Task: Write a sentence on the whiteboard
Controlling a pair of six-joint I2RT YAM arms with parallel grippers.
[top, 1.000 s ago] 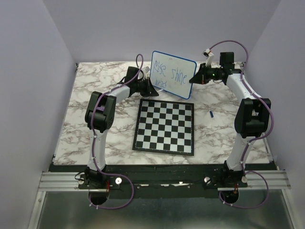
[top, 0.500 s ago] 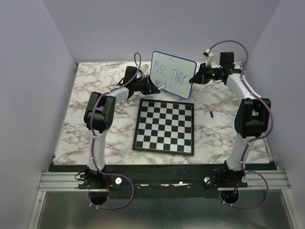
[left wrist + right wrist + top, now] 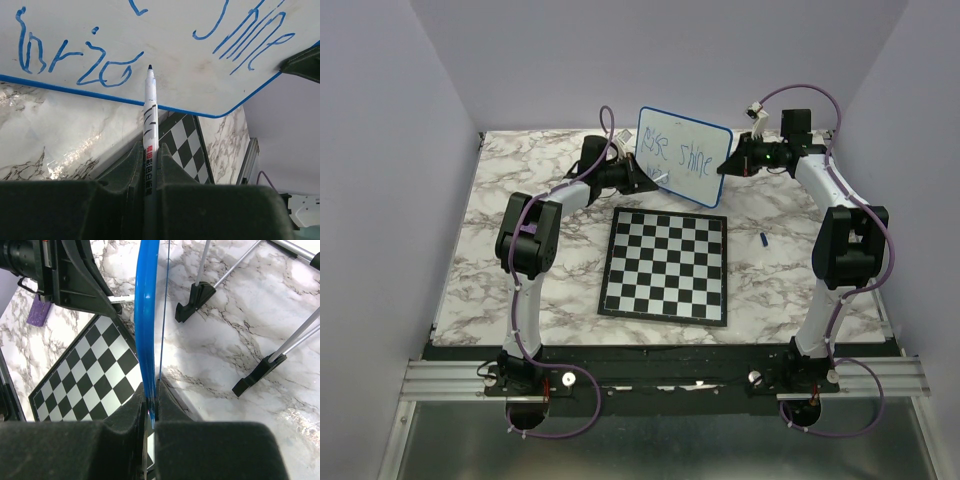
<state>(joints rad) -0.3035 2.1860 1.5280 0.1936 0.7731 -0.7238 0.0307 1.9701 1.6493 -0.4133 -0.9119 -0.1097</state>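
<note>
We are leaving the chessboard (image 3: 665, 265) flat on the bench (image 3: 775, 285). Past it, our left fingers (image 3: 127, 169) are clenching the marker (image 3: 150, 115), its tip meeting the lower line of the sentence (image 3: 680, 153). Farthest, our right fingers (image 3: 125, 420) are pinching the rim of the whiteboard (image 3: 705, 130), bracing it upright against pen pressure. We are struggling to read that lower word.

The upright whiteboard (image 3: 684, 155), with the left hand (image 3: 642, 180) holding a marker (image 3: 150, 115) to its lower left and the right hand (image 3: 727, 163) clamped on its right edge, blocks the far middle, the chessboard (image 3: 666, 265) fills the centre, and bare surface (image 3: 485, 255) lies open down both sides.
</note>
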